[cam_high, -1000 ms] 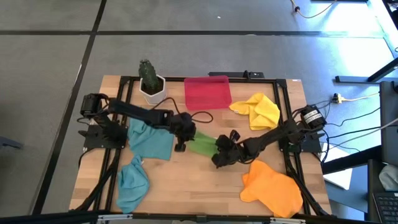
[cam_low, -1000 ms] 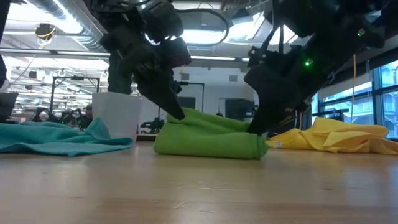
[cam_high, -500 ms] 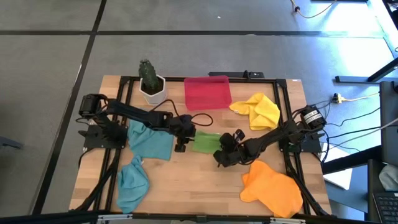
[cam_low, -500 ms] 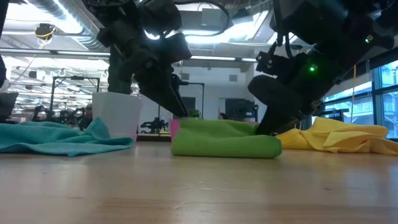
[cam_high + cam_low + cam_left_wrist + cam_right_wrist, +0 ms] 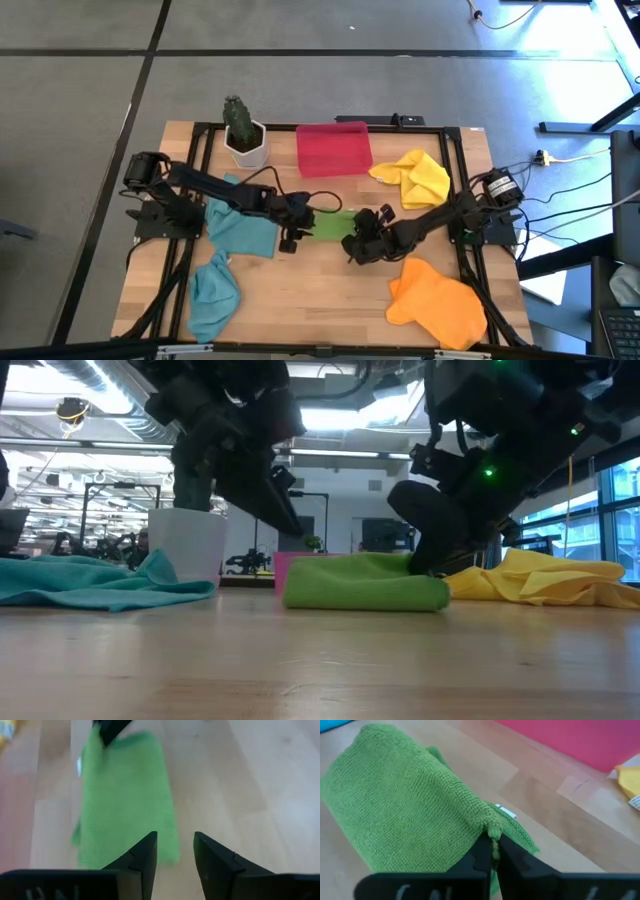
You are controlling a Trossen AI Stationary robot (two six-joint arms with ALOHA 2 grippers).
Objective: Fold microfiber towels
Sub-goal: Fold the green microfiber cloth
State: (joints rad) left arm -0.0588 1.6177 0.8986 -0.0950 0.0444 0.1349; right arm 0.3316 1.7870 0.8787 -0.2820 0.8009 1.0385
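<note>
Towels number five on the wooden table, counted from the high view: one lime green towel, two teal-blue, one yellow, one orange. One red tray and one white pot with a cactus complete the set, with two dark arms.

Taking the red tray as landmark: the green towel lies folded on the boards just on the near side of the tray, close to the table's middle. It is a flat, elongated bundle whose long axis runs left to right across the table, roughly parallel to the tray's long edge. The yellow towel is crumpled just right of the tray. The orange towel is spread well away from the tray, toward the near right corner. One teal-blue towel lies left of and nearer than the tray; the second teal-blue towel is farther still, at the near left. The pot stands just left of the tray.

The left gripper is at the green towel's left end, fingers parted and released, gripping nothing. The right gripper is at the towel's right end, fingers clenched on a pinch of its edge beside the small white tag.
</note>
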